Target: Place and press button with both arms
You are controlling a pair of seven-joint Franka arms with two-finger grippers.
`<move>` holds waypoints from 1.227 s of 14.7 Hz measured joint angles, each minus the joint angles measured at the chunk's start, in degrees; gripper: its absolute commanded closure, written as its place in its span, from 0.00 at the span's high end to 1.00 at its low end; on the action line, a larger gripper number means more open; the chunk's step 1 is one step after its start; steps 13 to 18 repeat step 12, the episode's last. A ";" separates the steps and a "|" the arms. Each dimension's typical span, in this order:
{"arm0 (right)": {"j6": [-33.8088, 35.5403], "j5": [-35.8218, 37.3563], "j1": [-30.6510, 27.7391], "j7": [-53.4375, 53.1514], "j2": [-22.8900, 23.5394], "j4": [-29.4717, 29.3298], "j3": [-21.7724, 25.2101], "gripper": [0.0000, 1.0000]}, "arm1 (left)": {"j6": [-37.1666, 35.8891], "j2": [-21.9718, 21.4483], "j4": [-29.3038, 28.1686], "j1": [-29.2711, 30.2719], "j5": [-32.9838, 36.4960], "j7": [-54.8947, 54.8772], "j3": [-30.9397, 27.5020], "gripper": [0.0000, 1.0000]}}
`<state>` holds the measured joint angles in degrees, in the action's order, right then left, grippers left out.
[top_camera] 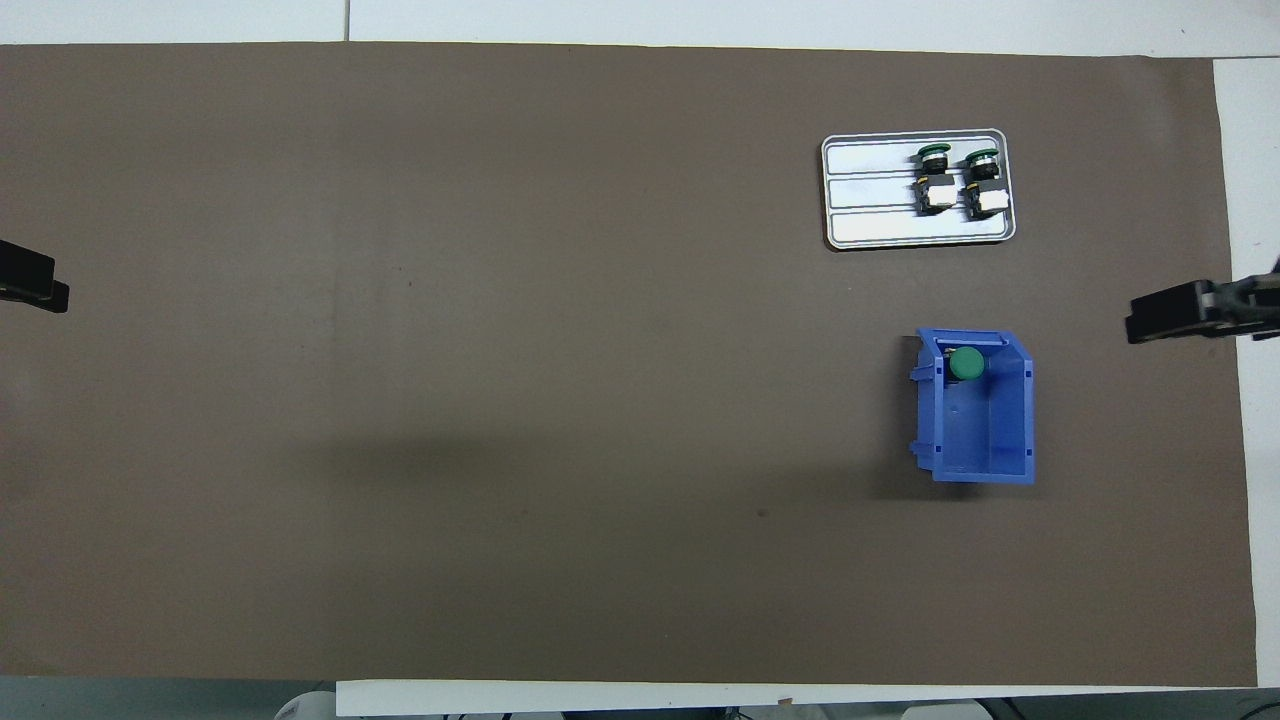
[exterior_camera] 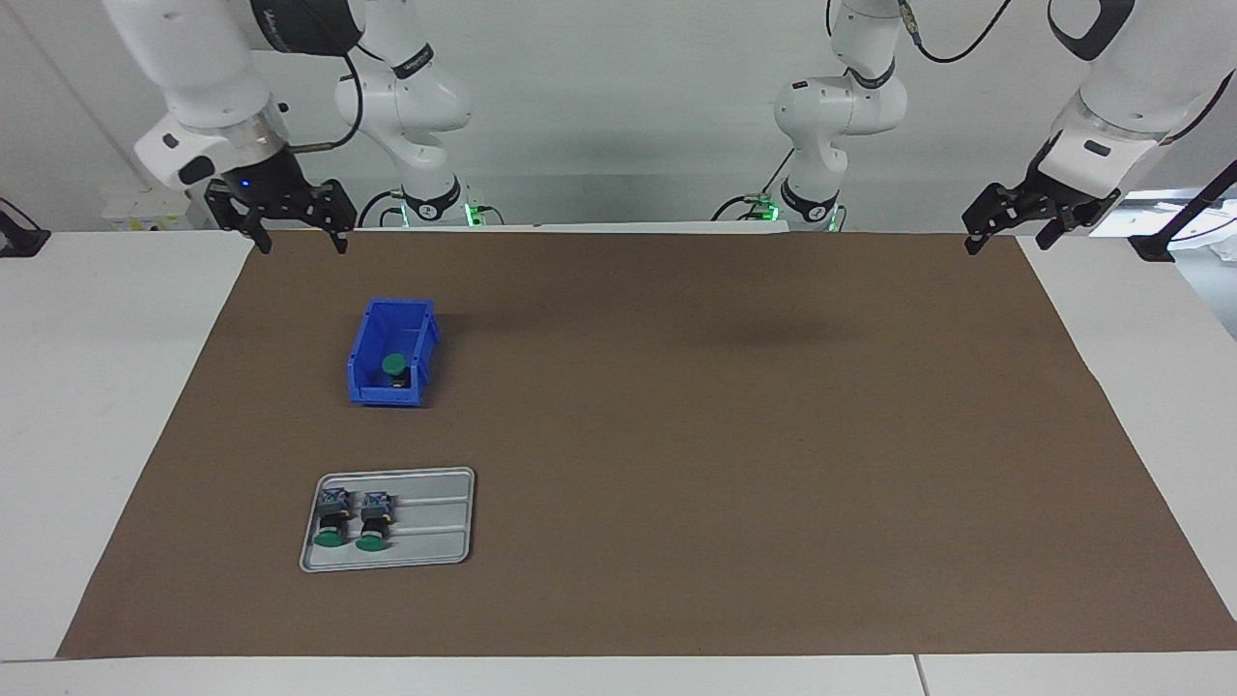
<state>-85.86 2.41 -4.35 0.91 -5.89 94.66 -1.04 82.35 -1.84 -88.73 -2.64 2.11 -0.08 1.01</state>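
Overhead, green button [top_camera: 966, 363] upright in blue bin [top_camera: 1015, 420], left gripper [exterior_camera: 1010, 230] and right gripper [exterior_camera: 295, 228] raised, jaws apart, no legible writing

1. In the overhead view the left gripper [top_camera: 35, 280] is cut off at the left edge.
2. The right gripper [top_camera: 1190, 312] is cut off at the right edge.
3. Inside the blue bin [top_camera: 985, 440], the button [top_camera: 966, 363] shows its green cap and part of its black body.

Even bright light from above – no strong glare. Soft wide shadows on brown mat [exterior_camera: 676, 435], darker one beside blue bin [top_camera: 985, 420]. Both views sharp – no visible edge distortion.
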 measured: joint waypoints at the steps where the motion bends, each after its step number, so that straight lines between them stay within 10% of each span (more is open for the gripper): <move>1: 1.00 0.00 -1.31 0.40 1.62 -2.84 0.04 1.00 | -0.01 0.00 0.00 0.00 0.00 0.00 0.00 1.00; 18: 3.87 -0.02 3.58 0.73 6.28 -8.23 3.44 1.00 | -0.07 0.00 -0.03 0.06 0.00 0.00 -0.04 1.00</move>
